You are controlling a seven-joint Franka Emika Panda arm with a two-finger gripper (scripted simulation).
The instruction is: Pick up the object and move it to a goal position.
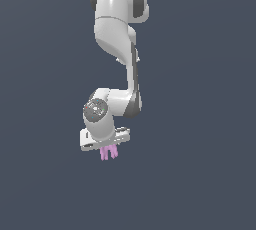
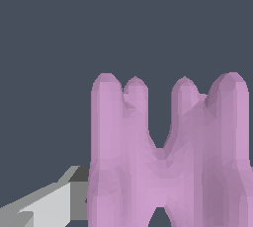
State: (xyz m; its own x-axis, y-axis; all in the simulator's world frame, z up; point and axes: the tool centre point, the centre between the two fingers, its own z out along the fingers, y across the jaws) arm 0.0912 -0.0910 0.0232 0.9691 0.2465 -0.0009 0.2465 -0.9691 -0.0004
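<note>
The object (image 1: 108,152) is a small pink-lilac piece of thin upright bars, and it sticks out just below the white hand of the arm. My gripper (image 1: 108,150) is shut on it, and the piece covers the fingers in the exterior view. In the wrist view the object (image 2: 163,162) fills the lower half of the picture, with four rounded bar ends joined low down. One grey-white finger (image 2: 54,204) presses against its side. The other finger is out of the picture.
The white arm (image 1: 117,34) reaches down from the top of the exterior view to the hand (image 1: 105,138). Around it is only a plain dark grey-blue background, with no edge or other object showing.
</note>
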